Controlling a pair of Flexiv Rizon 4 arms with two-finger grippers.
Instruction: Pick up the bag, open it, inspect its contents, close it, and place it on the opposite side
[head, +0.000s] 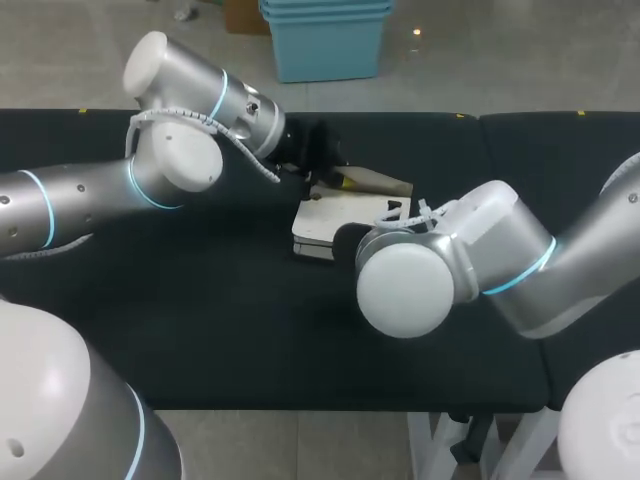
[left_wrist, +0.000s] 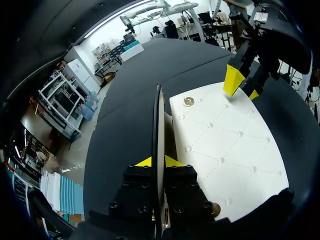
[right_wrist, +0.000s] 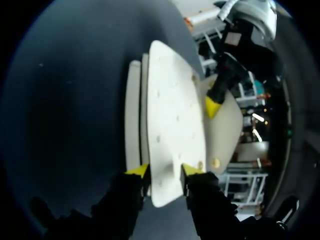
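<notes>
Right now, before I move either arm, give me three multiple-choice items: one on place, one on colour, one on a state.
1. Where on the black table is the white quilted bag? A. near its middle; B. at the left end; C. overhanging the front edge.
2. What colour are the bag's round studs? A. gold; B. red; C. blue.
3. The left gripper is: A. open above the bag; B. shut on the bag's thin flap; C. off the table.
Answers: A, the head view shows it there; A, a stud gleams gold; B, both yellow tips pinch the flap's edge.
</notes>
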